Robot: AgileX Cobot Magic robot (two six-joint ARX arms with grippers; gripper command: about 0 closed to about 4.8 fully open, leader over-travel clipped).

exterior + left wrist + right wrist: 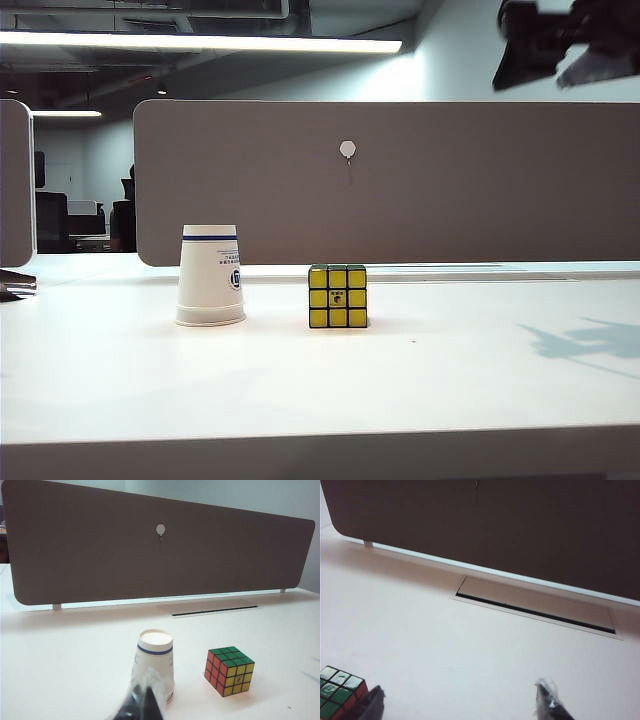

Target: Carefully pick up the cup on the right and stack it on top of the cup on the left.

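Note:
A white paper cup (210,276) with a blue band stands upside down on the left of the table, and it also shows in the left wrist view as the cup (155,662). No cup on the right shows in any view. My left gripper (143,700) is raised over the table and well short of the cup, its fingers pressed together with nothing between them. My right gripper (530,72) hangs high above the table's right side. In its wrist view the right gripper (461,700) is open wide over bare table, with nothing between its fingertips (547,694).
A Rubik's cube (338,296) sits right of the cup, and the cube (337,695) shows beside one finger in the right wrist view. A grey partition (400,180) stands along the back of the table. A cable slot (535,612) runs in front of it.

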